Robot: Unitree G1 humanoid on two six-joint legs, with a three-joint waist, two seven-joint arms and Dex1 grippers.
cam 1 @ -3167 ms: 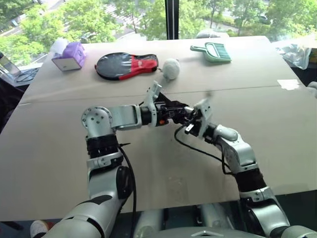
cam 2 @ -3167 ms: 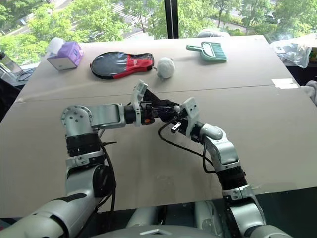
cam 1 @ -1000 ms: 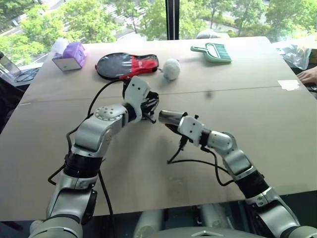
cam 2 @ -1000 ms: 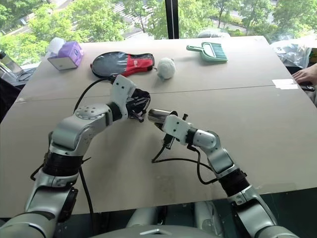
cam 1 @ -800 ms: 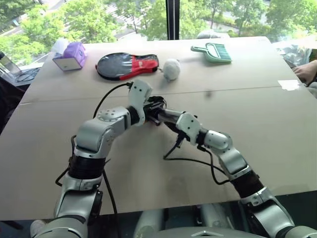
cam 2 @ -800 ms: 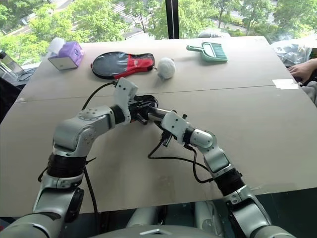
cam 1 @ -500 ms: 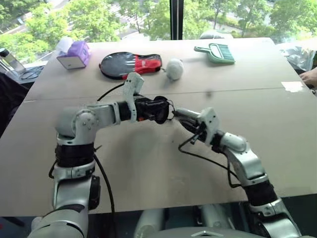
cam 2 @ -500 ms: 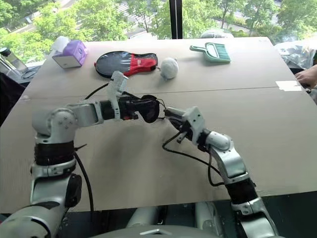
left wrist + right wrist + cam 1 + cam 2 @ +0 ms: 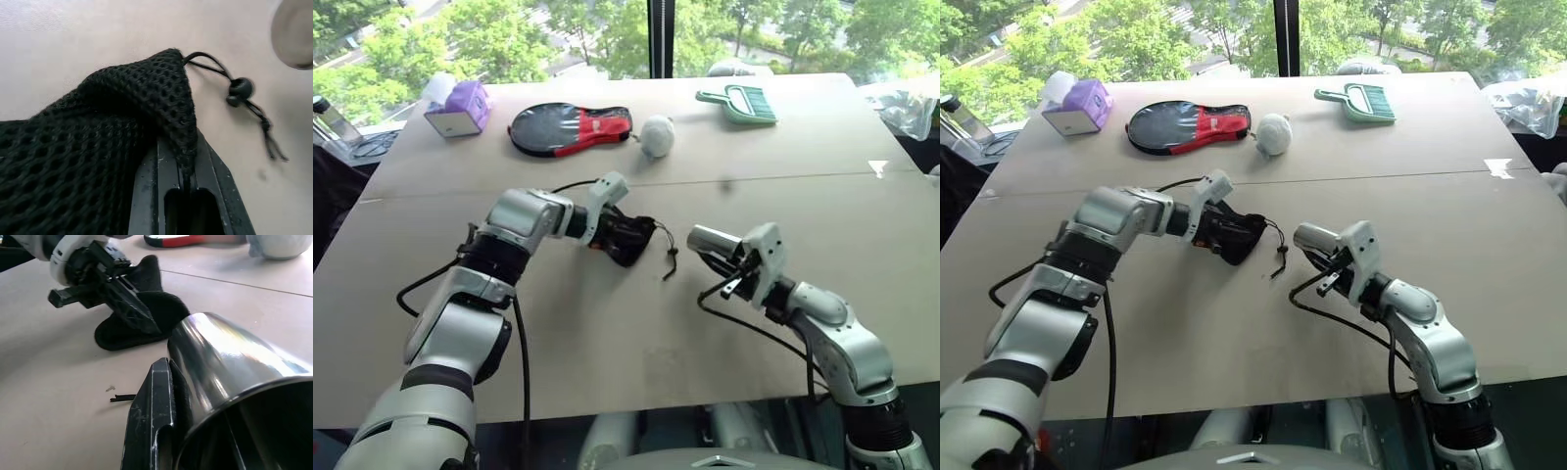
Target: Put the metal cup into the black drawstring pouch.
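The black drawstring pouch (image 9: pixel 626 238) lies low on the table's middle, and my left gripper (image 9: pixel 605 233) is shut on a fold of its mesh fabric (image 9: pixel 146 117). Its cord and toggle (image 9: pixel 239 90) trail on the table toward the right. The metal cup (image 9: pixel 713 242) hangs on its side a short way right of the pouch, apart from it. My right gripper (image 9: pixel 732 255) is shut on the cup's rim, one finger (image 9: pixel 151 421) outside the wall, with the cup's base toward the pouch (image 9: pixel 146 320).
At the back lie a black-and-red paddle cover (image 9: pixel 570 128), a white ball (image 9: pixel 655 135), a green dustpan brush (image 9: pixel 736 102) and a purple tissue box (image 9: pixel 458 108). A plastic bag (image 9: pixel 906 108) sits far right. A black cable (image 9: pixel 744 328) loops under my right wrist.
My left arm has dropped and set the pouch down on the table. My right gripper has drawn the cup rightward, away from the pouch. The person's hand at the right edge is gone.
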